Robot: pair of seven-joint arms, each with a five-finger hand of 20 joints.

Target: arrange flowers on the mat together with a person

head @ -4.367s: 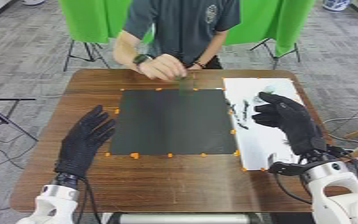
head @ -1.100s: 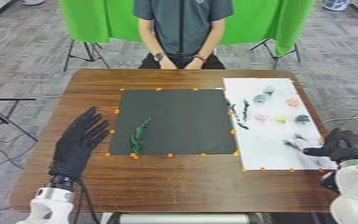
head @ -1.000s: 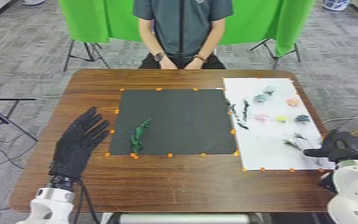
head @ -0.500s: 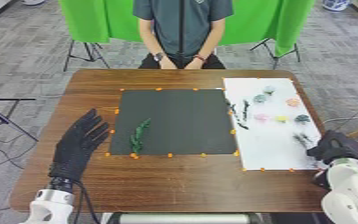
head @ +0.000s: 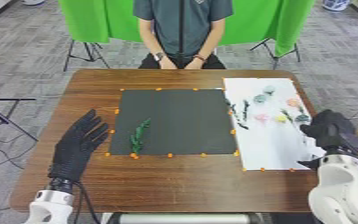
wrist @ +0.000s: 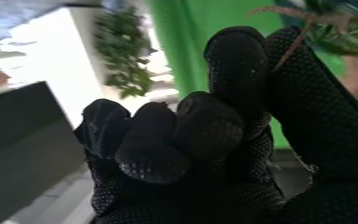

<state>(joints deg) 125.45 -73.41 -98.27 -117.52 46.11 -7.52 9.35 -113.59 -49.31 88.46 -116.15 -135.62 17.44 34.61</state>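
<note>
The left robot hand [head: 80,142] was relaxed and empty, its fingers extended, beside the dark mat [head: 177,112]. One green sprig [head: 139,136] lay near the mat's left edge, the only piece placed. On the white sheet [head: 260,142] farther right, dark sprigs [head: 238,114], blue-green blooms [head: 261,98], a pink flower [head: 262,118] and a yellow flower [head: 280,118] were among those unused. At far right, the right robot hand [head: 334,131] pinched a thin stem [wrist: 293,47]. The arrangement appeared barely begun, most material remaining.
</note>
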